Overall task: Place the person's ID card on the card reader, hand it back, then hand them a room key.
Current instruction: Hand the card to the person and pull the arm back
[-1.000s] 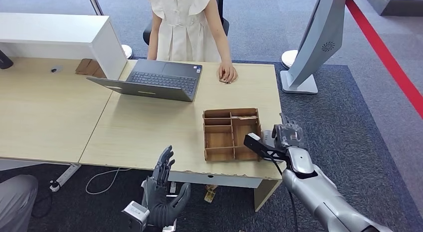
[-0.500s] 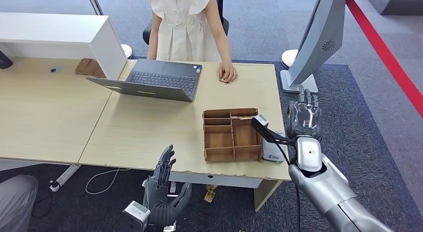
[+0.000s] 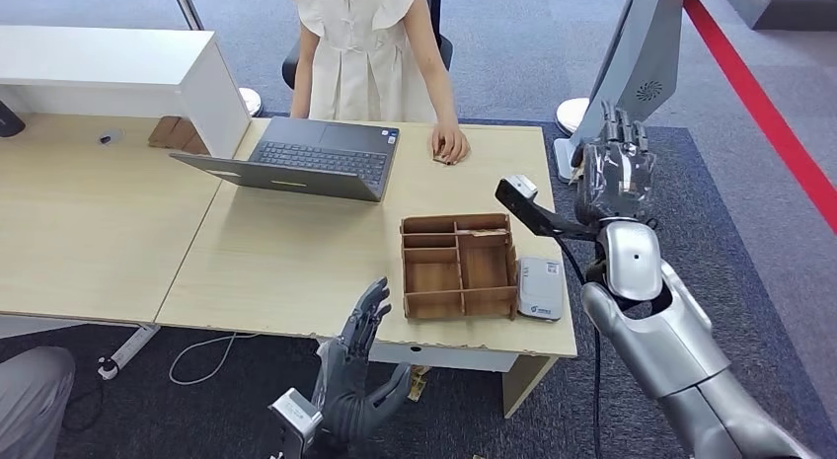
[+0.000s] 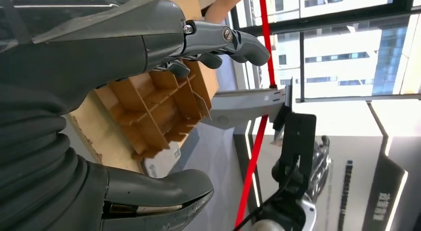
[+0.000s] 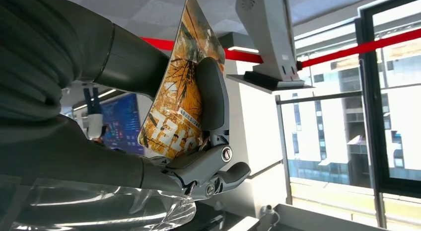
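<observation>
card (image 5: 181, 97): orange, printed, gripped by right hand (image 3: 616, 173), seen from the right wrist | head view: right hand raised at 2 o'clock | left hand (image 3: 357, 380) at 6, fingers spread, holding nothing

One laptop (image 3: 306, 159), one wooden compartment tray (image 3: 459, 267), one white card reader (image 3: 541, 288) and one orange printed card (image 5: 181, 92) are in view, along with two desks (image 3: 286, 262), one person (image 3: 370, 49) and two robot hands (image 3: 617, 173).
</observation>
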Controlling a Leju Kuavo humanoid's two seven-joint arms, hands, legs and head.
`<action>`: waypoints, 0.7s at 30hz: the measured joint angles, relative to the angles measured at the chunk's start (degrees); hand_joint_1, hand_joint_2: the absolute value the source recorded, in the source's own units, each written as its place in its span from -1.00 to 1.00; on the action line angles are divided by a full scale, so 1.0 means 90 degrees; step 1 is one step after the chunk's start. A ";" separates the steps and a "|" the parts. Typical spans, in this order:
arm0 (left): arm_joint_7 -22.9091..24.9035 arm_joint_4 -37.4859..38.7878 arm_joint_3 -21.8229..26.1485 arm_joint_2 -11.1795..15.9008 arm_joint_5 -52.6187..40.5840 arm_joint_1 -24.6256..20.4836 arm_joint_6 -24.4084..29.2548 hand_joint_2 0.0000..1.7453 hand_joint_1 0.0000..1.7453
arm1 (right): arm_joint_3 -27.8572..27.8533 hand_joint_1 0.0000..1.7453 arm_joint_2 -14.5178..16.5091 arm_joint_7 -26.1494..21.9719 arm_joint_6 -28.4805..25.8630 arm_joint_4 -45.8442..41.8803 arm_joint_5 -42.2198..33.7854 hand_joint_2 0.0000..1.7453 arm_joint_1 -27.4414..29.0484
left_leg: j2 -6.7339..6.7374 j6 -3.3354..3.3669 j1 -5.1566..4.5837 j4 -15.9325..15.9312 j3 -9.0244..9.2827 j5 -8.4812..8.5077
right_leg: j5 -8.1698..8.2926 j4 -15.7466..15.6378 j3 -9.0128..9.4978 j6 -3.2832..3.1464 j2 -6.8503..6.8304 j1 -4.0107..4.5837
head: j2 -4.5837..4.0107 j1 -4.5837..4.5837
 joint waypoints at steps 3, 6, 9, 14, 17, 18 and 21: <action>-0.0097 0.0180 -0.0116 -0.0118 0.0190 -0.0182 -0.0258 1.00 -1.00 | 0.0116 1.00 0.0217 -0.0100 0.0320 0.0168 -0.0072 1.00 -0.0293 | -0.0001 -0.0002 0.0001 0.0000 0.0000 0.0002 | 0.0000 0.0002 0.0000 0.0000 -0.0001 0.0001 | 0.0000 0.0000; -0.0171 0.0362 -0.0239 -0.0217 0.0289 -0.0335 -0.0427 1.00 -1.00 | 0.0249 1.00 0.0425 -0.0136 0.0606 0.0428 -0.0123 1.00 -0.0532 | -0.0004 -0.0002 0.0001 0.0000 -0.0002 0.0003 | 0.0000 0.0003 0.0000 0.0000 -0.0002 0.0001 | 0.0000 -0.0001; -0.0194 0.0528 -0.0359 -0.0298 0.0359 -0.0465 -0.0625 1.00 -1.00 | 0.0371 1.00 0.0589 -0.0130 0.0877 0.0736 -0.0109 1.00 -0.0733 | -0.0005 -0.0002 0.0001 0.0000 -0.0002 0.0003 | 0.0000 0.0003 -0.0001 0.0000 -0.0004 0.0001 | 0.0000 -0.0001; -0.0314 0.0861 -0.0566 -0.0451 0.0448 -0.0697 -0.1061 1.00 -1.00 | 0.0551 1.00 0.0768 -0.0046 0.1320 0.1314 -0.0046 1.00 -0.1022 | -0.0005 -0.0002 0.0000 0.0000 -0.0005 0.0003 | 0.0000 0.0001 -0.0001 0.0001 -0.0004 -0.0002 | 0.0000 -0.0001; -0.0383 0.1077 -0.0674 -0.0550 0.0477 -0.0821 -0.1212 1.00 -1.00 | 0.0656 1.00 0.0883 -0.0026 0.1481 0.1677 0.0047 1.00 -0.1189 | -0.0004 -0.0002 0.0000 0.0000 -0.0004 0.0002 | 0.0001 0.0000 -0.0001 0.0002 -0.0003 -0.0003 | 0.0000 0.0000; -0.0401 0.1130 -0.0702 -0.0576 0.0484 -0.0852 -0.1247 1.00 -1.00 | 0.0682 1.00 0.0926 -0.0020 0.1520 0.1774 0.0080 1.00 -0.1227 | -0.0004 -0.0002 -0.0001 0.0000 -0.0004 0.0002 | 0.0001 0.0000 -0.0002 0.0002 -0.0003 -0.0003 | 0.0000 -0.0001; -0.0422 0.1286 -0.0780 -0.0651 0.0498 -0.0939 -0.1341 1.00 -1.00 | 0.0766 1.00 0.1060 0.0013 0.1580 0.2069 0.0146 1.00 -0.1359 | -0.0005 -0.0002 0.0000 0.0000 -0.0004 0.0002 | 0.0001 0.0000 -0.0003 0.0002 -0.0004 -0.0002 | 0.0000 -0.0001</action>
